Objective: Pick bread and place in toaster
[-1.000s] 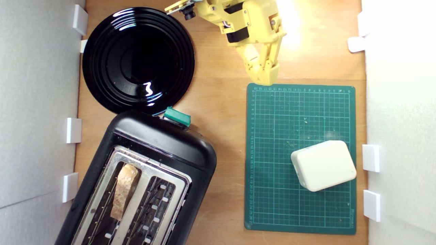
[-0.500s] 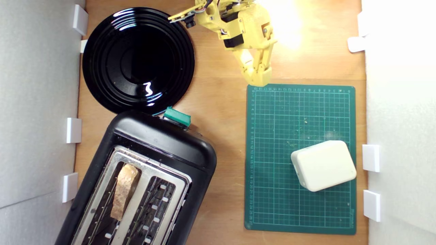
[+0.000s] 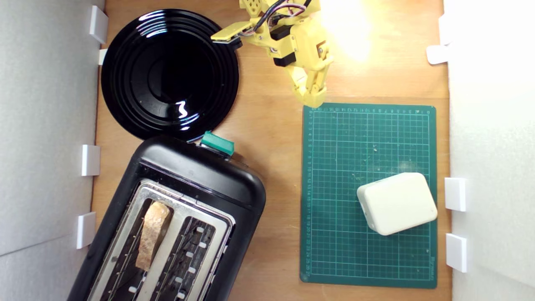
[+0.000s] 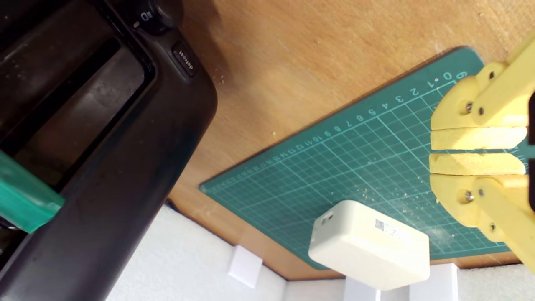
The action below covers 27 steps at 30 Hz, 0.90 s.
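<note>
Tan-crusted bread (image 3: 151, 234) already stands in the toaster (image 3: 200, 175), in the slot toward the exterior view's left, so your placing looks done. You have the gripper (image 3: 312, 99) pressed closed and empty, well apart, at the green mat's (image 3: 334, 251) corner.

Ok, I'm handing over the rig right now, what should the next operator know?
Tool: shut and empty, above the far edge of the green cutting mat, clear of everything.
Bread: standing in the toaster slot nearer the exterior view's left.
White block: on the mat, untouched.
Done: bread is placed.
Left: nothing for the placing itself; the green lever looks unpressed, though that isn't certain.
</note>
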Motion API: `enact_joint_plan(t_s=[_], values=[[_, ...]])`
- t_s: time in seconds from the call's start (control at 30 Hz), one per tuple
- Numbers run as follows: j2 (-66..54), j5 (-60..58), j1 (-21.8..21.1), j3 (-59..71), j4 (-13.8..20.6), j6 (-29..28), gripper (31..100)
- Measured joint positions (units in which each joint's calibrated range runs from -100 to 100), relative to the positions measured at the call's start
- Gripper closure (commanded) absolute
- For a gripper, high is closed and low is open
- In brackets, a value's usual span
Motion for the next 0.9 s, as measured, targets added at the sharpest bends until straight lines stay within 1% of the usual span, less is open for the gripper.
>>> enact_joint_plan(t_s=[0.33,0.5,0.8,0.9], values=[[0.2,0.0,0.0,1.4,0.0,0.0,99.3],[0.2,0.0,0.0,1.4,0.0,-1.6,99.4],[0.2,0.1,0.0,1.4,0.1,-0.9,99.3],[0.2,2.7,0.0,1.4,0.1,-0.1,99.3]])
